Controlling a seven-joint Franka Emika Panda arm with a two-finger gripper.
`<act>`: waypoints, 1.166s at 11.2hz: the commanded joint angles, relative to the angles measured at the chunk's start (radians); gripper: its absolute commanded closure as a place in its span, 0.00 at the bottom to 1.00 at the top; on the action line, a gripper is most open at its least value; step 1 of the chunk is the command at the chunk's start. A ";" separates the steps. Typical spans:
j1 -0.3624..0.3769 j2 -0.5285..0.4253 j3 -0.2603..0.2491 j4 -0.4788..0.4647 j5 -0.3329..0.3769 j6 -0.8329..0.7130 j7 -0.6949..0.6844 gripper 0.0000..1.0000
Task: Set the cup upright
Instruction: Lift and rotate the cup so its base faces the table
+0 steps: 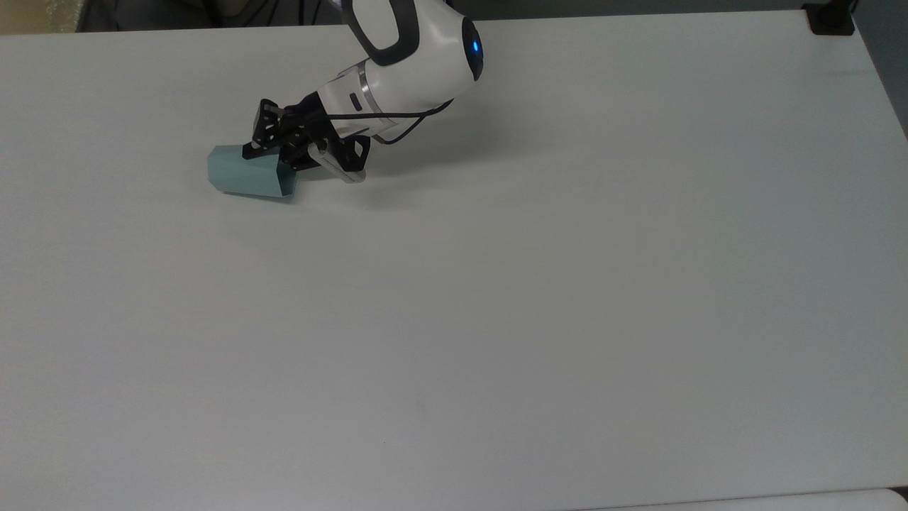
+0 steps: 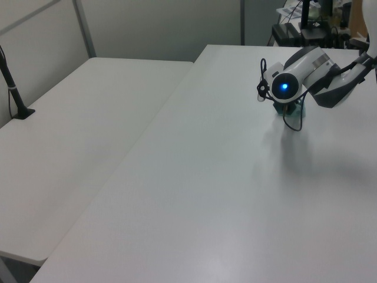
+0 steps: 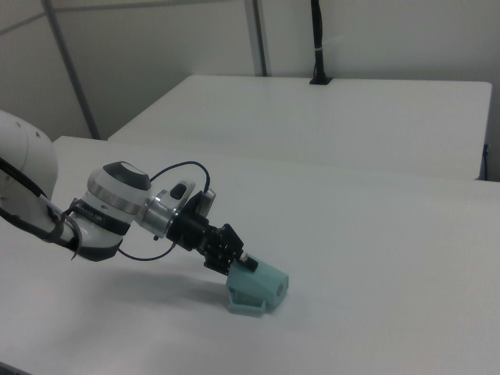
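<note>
In the top view, the cup (image 1: 247, 172) lies on its side on the white table (image 1: 539, 284), near the top view's left. Its open mouth faces the top view's right. The gripper (image 1: 273, 145) is at the cup's rim and seems to pinch it, with its jaws close together.

In the left view, the arm (image 2: 306, 73) hides most of the cup (image 2: 301, 108).

In the right view, the gripper (image 3: 238, 264) holds the top edge of the cup (image 3: 260, 290), which is tipped over on the table (image 3: 375, 234).
</note>
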 commanded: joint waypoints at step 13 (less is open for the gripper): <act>-0.027 -0.302 -0.138 0.057 0.572 0.157 -0.323 1.00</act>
